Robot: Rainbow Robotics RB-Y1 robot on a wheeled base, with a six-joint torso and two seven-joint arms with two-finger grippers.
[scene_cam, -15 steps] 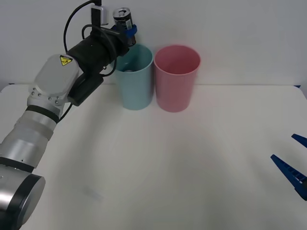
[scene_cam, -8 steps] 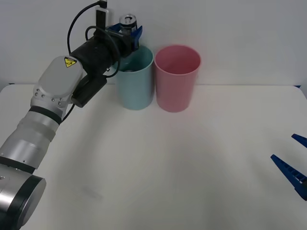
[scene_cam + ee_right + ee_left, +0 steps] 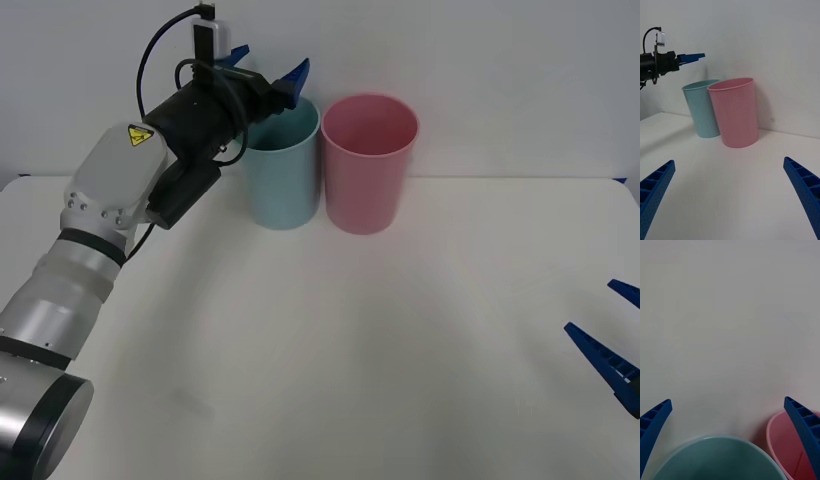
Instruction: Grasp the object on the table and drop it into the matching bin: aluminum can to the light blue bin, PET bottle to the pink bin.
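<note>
My left gripper (image 3: 268,62) hangs open just above the rim of the light blue bin (image 3: 285,170), with nothing between its blue fingers. The aluminum can is hidden from view. In the left wrist view the open left gripper (image 3: 727,400) frames the mouth of the light blue bin (image 3: 718,457), and the pink bin (image 3: 786,442) sits beside it. The pink bin (image 3: 368,165) stands touching the blue one on its right, at the back of the white table (image 3: 350,350). My right gripper (image 3: 588,305) rests open at the table's right edge.
A pale wall rises right behind the two bins. From the right wrist view the open right gripper (image 3: 728,161) faces the pink bin (image 3: 735,112) and the light blue bin (image 3: 702,108), with the left gripper (image 3: 690,57) above them.
The left gripper held the can over the light blue bin a second ago; its fingers have opened and the can has gone from between them. The right arm has not moved.
</note>
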